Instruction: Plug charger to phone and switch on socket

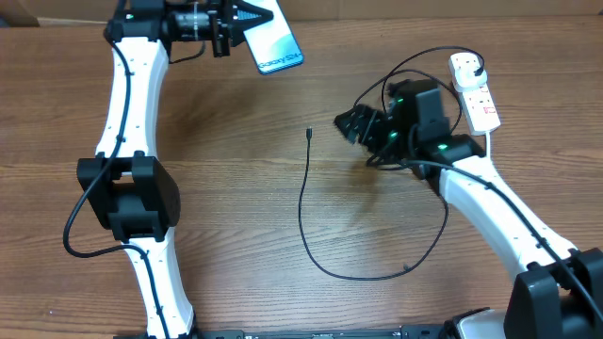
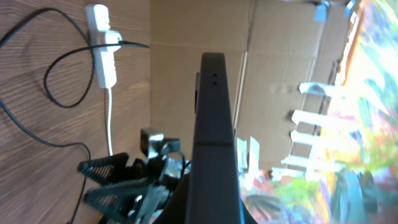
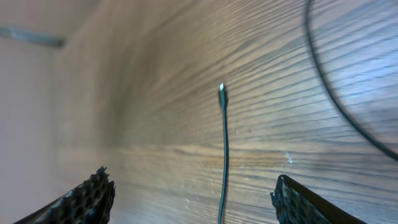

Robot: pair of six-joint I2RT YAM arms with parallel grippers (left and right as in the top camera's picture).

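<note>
My left gripper (image 1: 243, 21) clamps one slim phone (image 1: 275, 44), top left of centre; my right gripper (image 1: 350, 122) gapes beside one thin black charger (image 1: 302, 198) on the grained wooden table (image 1: 236, 188); one white oblong socket (image 1: 474, 89), upper right

Soft, even light overhead. The desk (image 1: 236, 235) bears faint shadows, and the phone (image 1: 273, 42) glows at twelve o'clock. Left wrist view is overexposed and smeared at three o'clock; right wrist view blurs toward nine.

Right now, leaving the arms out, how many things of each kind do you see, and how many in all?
phone: 1
charger: 1
socket: 1
Total: 3
</note>
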